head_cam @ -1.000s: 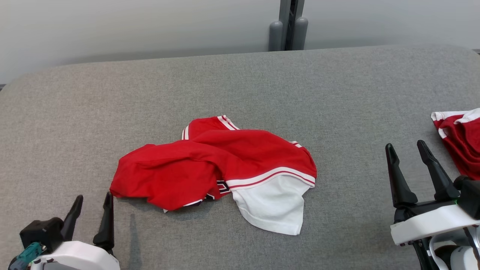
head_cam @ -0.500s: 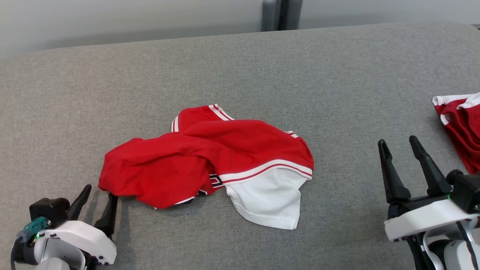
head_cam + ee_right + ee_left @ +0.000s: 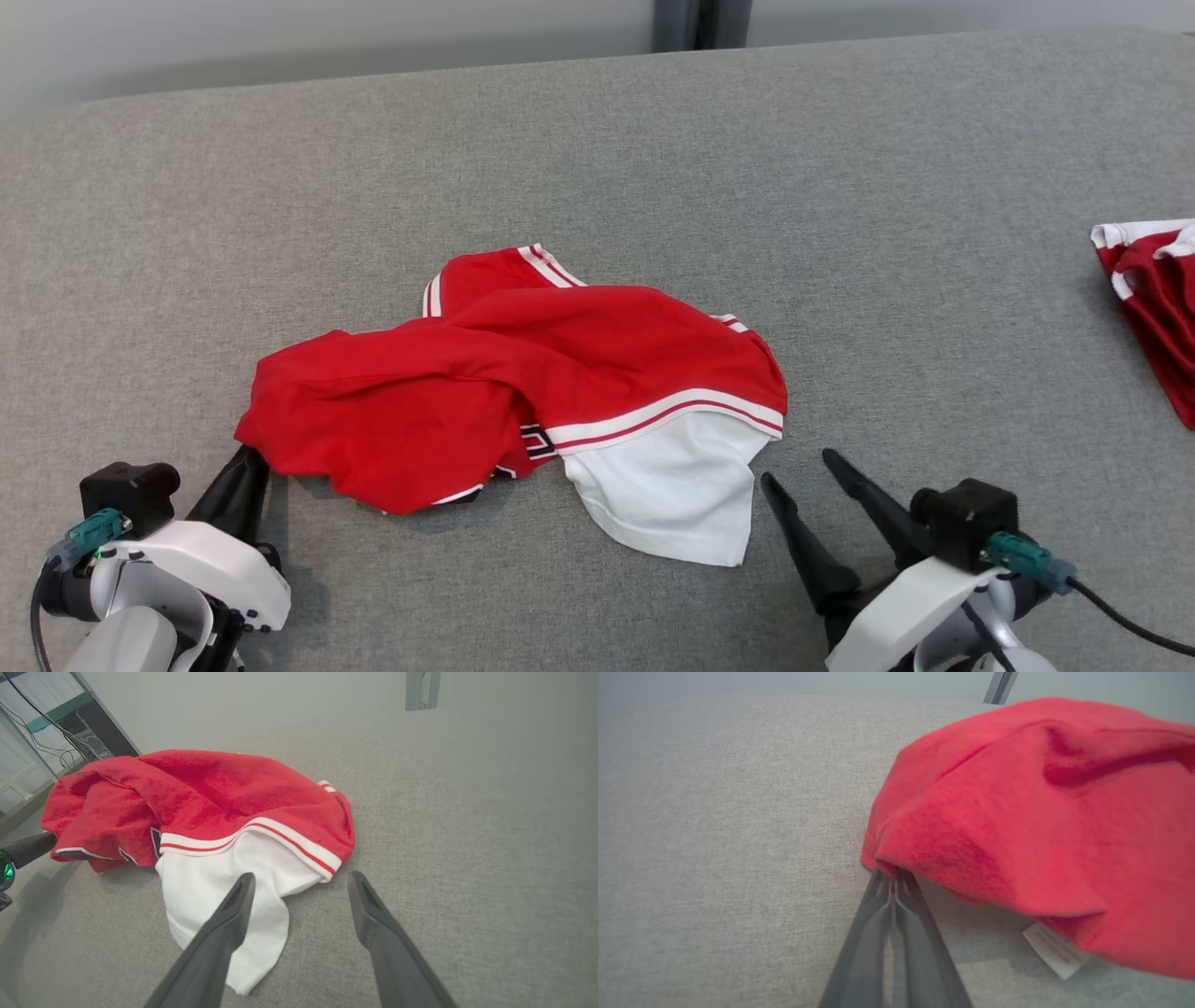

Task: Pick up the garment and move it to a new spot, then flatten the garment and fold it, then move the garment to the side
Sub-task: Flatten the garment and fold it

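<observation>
Pinches the crumpled garment [image 3: 523, 373] by its soft red edge with the left tool [image 3: 891, 877] — holds the right tool [image 3: 795, 467] wide near the white panel, over woven grey surface [image 3: 597, 168].

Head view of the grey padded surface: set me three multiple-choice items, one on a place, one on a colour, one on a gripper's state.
1. Where does the second garment lie? A) at the right edge B) at the left edge C) under the middle one
2. What colour is the near panel of the middle garment? A) black B) white C) blue
3. How is the right gripper? A) shut on cloth B) shut on nothing C) open
Key: 1 A, the head view's right edge cuts it off; 2 B, white cloth lies below the striped band; 3 C, its fingers stand apart.
</observation>
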Robot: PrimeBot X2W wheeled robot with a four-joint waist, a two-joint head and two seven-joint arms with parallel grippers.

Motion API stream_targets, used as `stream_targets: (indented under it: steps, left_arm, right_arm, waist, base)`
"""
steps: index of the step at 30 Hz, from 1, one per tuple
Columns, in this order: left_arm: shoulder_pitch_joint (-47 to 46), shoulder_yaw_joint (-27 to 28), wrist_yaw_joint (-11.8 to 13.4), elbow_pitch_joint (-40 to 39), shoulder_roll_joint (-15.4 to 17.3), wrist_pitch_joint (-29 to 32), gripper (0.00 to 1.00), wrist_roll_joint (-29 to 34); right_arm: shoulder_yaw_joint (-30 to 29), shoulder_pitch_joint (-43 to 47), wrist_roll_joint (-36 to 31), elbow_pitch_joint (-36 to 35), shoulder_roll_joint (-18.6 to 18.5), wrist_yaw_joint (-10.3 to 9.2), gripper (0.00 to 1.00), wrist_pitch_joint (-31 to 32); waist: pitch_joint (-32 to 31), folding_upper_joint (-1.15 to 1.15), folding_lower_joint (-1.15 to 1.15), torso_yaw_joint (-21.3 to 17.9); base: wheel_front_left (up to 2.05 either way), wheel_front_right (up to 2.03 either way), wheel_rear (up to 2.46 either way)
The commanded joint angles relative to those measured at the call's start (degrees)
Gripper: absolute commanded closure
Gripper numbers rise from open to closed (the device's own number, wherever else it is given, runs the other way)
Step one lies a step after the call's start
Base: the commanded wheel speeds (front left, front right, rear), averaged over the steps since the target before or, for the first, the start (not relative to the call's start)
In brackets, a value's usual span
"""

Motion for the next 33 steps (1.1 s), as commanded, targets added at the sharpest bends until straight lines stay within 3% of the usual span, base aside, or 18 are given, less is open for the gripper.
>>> stream_targets:
  steps: [1, 10, 11, 12, 13, 17, 23, 27, 33]
  left_arm:
    - [-1.19, -0.1, -0.21, 0.25, 0.09, -0.51, 1.0, 0.47]
    - [-2.76, -0.32, 0.39, 0.09, -0.45, -2.13, 1.0, 1.47]
    - [-2.85, -0.27, 0.47, -0.04, -0.49, -2.3, 1.0, 1.58]
    - [-2.89, -0.15, 0.76, -0.25, -0.42, -2.62, 1.0, 1.82]
    - [-2.95, 0.02, 1.25, -0.57, -0.24, -2.8, 1.0, 2.31]
    - [-2.95, 1.21, 3.44, -3.9, 0.5, -3.69, 1.0, 4.33]
    - [-2.82, 1.78, 7.28, -13.95, 3.71, -3.32, 1.0, 8.68]
    - [-4.3, 1.3, 9.73, -25.22, 6.96, 0.56, 1.0, 11.84]
    - [-8.84, 2.07, 11.37, -36.91, 10.19, 6.22, 1.0, 14.09]
  right_arm:
    - [1.27, -0.11, 0.96, 1.54, -0.64, -0.02, 0.0, 0.6]
    - [10.11, -3.98, 5.42, 12.32, -1.46, -0.02, 0.0, 3.1]
    - [10.68, -4.44, 5.43, 13.76, -1.53, -0.03, 0.39, 3.57]
    - [10.72, -4.87, 5.87, 14.91, -1.27, -0.04, 0.88, 3.27]
    - [10.6, -5.32, 6.32, 15.68, -0.94, -0.04, 1.0, 2.89]
    - [8.88, -7.24, 8.18, 14.26, -0.68, -0.03, 1.0, -0.53]
    - [1.98, -9.85, 11.69, 5.01, -2.99, -0.01, 1.0, -4.58]
    - [-4.5, -13.84, 13.11, -3.85, -5.34, -0.02, 1.0, -3.35]
    - [-11.31, -21.72, 12.0, -10.46, -7.57, -0.02, 1.0, -0.41]
  waist:
    - [0.31, 0.0, 0.0, 0.53]
    - [1.62, 0.0, 0.0, 2.09]
    - [1.73, 0.0, 0.0, 2.17]
    - [1.81, 0.0, 0.0, 2.26]
    - [1.83, 0.0, 0.0, 2.34]
    - [1.63, 0.0, 0.0, 2.39]
    - [0.68, 0.0, 0.0, 1.83]
    - [0.07, 0.0, 0.0, 0.86]
    - [-0.29, 0.0, 0.0, 0.21]
  base:
    - [0.0, 0.0, 0.0]
    - [0.0, 0.0, 0.0]
    - [0.0, 0.0, 0.0]
    - [0.0, 0.0, 0.0]
    - [0.0, 0.0, 0.0]
    - [0.0, 0.0, 0.0]
    - [0.0, 0.0, 0.0]
    - [0.0, 0.0, 0.0]
    - [0.0, 0.0, 0.0]
